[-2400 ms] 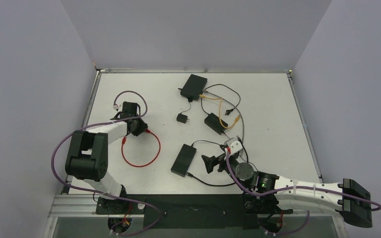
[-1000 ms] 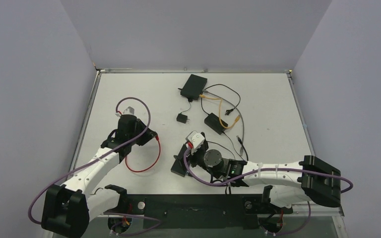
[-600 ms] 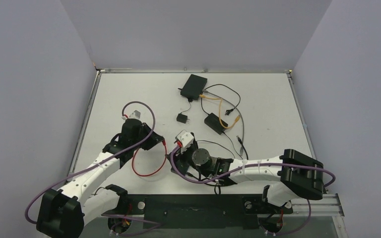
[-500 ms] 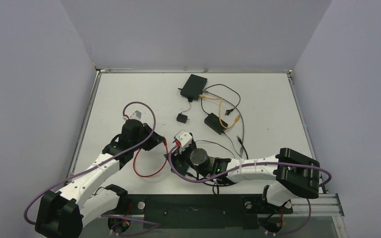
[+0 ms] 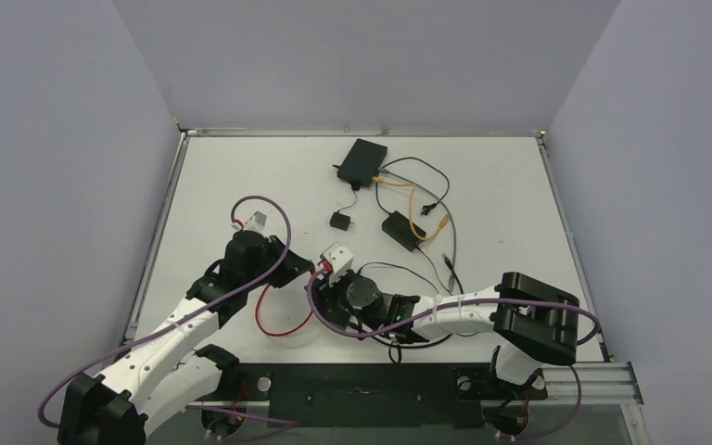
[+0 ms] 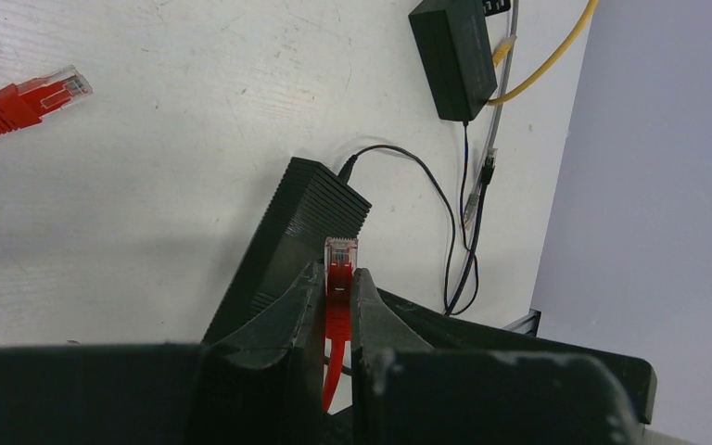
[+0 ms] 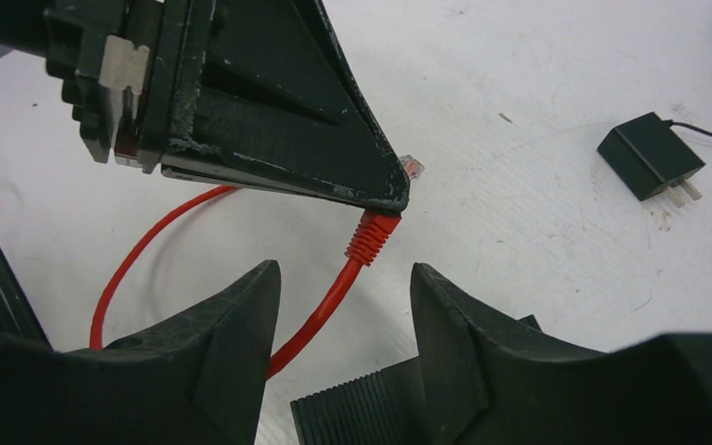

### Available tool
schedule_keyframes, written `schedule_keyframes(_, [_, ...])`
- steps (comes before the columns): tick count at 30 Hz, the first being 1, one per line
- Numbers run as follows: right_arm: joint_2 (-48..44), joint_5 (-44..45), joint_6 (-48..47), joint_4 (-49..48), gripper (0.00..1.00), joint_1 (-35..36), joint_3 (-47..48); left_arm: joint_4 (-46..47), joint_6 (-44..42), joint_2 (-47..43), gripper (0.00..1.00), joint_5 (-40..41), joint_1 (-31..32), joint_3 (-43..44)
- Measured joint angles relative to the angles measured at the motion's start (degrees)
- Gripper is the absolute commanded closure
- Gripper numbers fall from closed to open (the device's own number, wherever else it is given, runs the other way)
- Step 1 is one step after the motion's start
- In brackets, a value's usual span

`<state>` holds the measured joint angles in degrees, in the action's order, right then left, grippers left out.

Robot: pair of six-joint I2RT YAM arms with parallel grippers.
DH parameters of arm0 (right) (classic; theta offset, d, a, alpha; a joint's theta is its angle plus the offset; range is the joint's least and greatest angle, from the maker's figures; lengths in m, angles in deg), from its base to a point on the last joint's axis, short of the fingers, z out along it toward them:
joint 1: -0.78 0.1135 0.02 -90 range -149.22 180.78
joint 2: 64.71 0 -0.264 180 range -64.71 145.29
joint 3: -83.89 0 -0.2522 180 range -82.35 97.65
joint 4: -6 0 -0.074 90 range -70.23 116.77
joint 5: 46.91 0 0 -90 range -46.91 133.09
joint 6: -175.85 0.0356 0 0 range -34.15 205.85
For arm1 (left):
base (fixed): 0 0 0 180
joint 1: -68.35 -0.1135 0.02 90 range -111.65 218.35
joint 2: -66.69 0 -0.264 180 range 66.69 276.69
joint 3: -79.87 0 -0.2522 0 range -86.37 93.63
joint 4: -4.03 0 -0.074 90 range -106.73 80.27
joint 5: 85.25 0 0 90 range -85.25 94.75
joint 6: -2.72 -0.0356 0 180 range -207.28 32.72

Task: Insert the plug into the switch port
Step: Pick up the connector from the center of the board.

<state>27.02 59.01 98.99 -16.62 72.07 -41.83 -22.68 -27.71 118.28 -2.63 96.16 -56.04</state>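
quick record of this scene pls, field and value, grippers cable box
left gripper: shut on the red cable plug, tip poking out past the fingers
right gripper: open, red cable seen in the gap
other plug: loose, hanging in the air
black box: just beyond the held plug, black wire in its end
plug in a port: not yet

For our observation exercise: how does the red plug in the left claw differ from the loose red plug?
The held plug is pinched in the left claw; the loose plug hangs untouched in the air. The held plug is close to the black box; the loose plug hangs apart from it. Both are red with clear tips.
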Motion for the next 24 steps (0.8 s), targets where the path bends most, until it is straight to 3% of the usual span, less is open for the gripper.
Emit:
schedule_keyframes(4, [0.5, -0.5, 1.0, -0.3, 0.74, -0.1, 0.0, -0.1, 0.3, -0.9, 1.0, -0.2, 0.3, -0.5])
schedule_keyframes(14, [0.9, -1.2, 2.7, 0.0, 1.0, -1.0, 0.1, 1.2, 1.5, -3.5, 1.0, 0.0, 0.3, -2.7])
schedule_keyframes(21, [0.9, -1.3, 2.8, -0.5, 1.0, -1.1, 0.1, 1.7, 1.4, -4.7, 0.99, 0.3, 0.3, -3.0])
schedule_keyframes(24, [0.6, -1.3, 2.8, -1.0, 1.0, -1.1, -0.2, 3.3, 1.1, -5.4, 0.88, -0.1, 0.2, -3.9])
